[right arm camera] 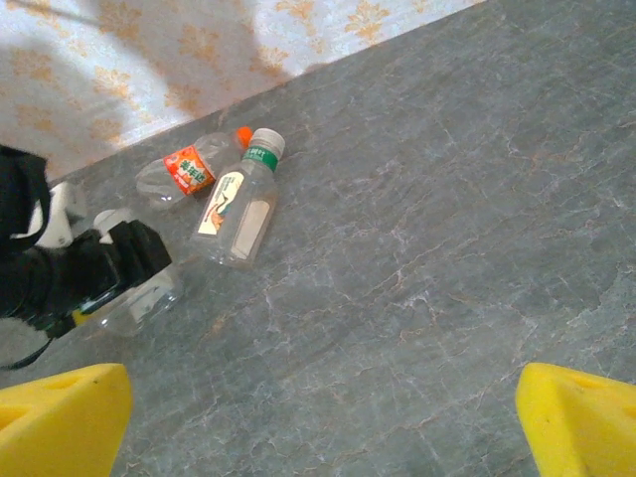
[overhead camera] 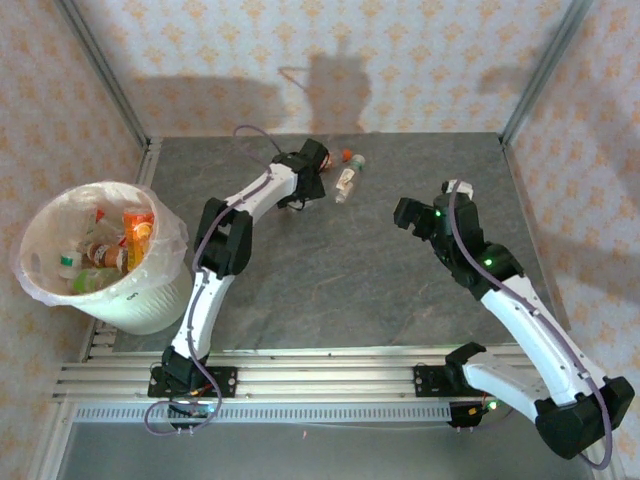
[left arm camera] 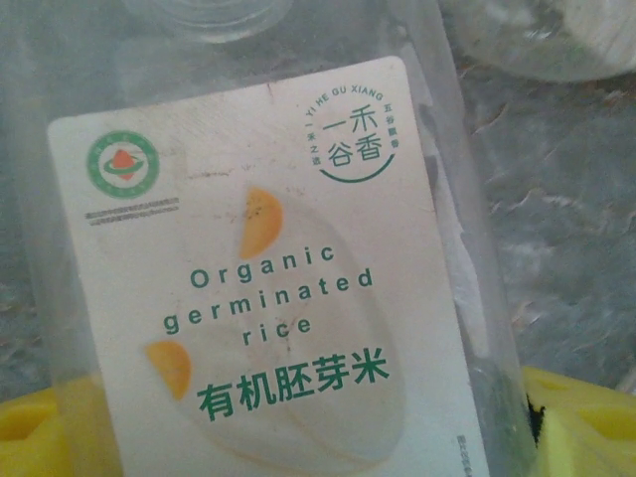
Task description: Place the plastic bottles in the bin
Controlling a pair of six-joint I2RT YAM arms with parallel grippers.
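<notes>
The middle of the grey stone-look bench (overhead camera: 340, 280) is bare between the left arm (overhead camera: 215, 250) and the right arm (overhead camera: 505, 295). By the far wall (overhead camera: 400, 70), an orange-capped clear plastic bottle (right arm camera: 187, 169) and a white-capped clear plastic bottle (right arm camera: 238, 209) lie side by side, next to the left claw (overhead camera: 298, 195).

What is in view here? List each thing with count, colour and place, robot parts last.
Round pale pinkish-white plastic bin, bag-lined: one, left of the table.
Clear plastic bottles in bin: several, orange, green, white labels; count unclear.
Clear plastic bottles on table: three, far middle; orange-label bottle, white-capped bottle, white rice-label bottle.
Grey stone-look table: one, centre.
Left gripper: one, yellow-tipped, fingers either side of rice-label bottle.
Right gripper: one, yellow-tipped, open, empty, right side.
</notes>
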